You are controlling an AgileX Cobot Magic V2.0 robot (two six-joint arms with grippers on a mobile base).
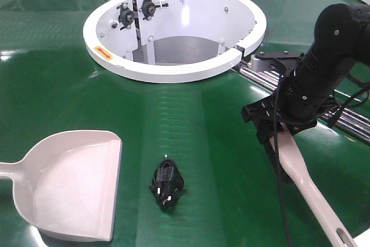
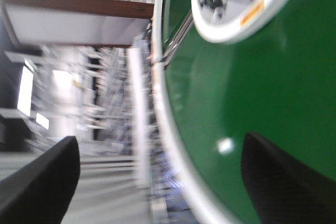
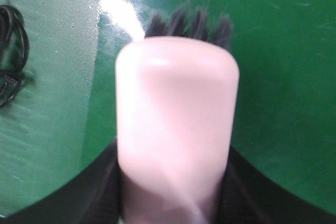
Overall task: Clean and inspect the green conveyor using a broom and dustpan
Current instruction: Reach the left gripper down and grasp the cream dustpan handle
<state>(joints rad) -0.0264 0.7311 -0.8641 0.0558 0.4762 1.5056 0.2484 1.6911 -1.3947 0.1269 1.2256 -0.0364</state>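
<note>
The green conveyor (image 1: 52,73) fills the front view. On its lower left lies the pale dustpan (image 1: 75,183), mouth to the right, its handle running off the left edge. My right gripper (image 1: 273,126) is shut on the broom (image 1: 306,183), whose handle slants down to the lower right. The right wrist view shows the broom handle clamped between the jaws near the head, dark bristles (image 3: 189,22) pointing at the belt (image 3: 283,77). My left gripper (image 2: 160,139) is open and holds nothing, at the conveyor's outer rim (image 2: 262,87); the front view does not show it.
A black coiled cable bundle (image 1: 166,182) lies on the belt between dustpan and broom, also visible as a cable (image 3: 10,61) in the right wrist view. A white ring housing (image 1: 150,74) stands at the centre back. Silver rollers (image 1: 260,79) run beside it.
</note>
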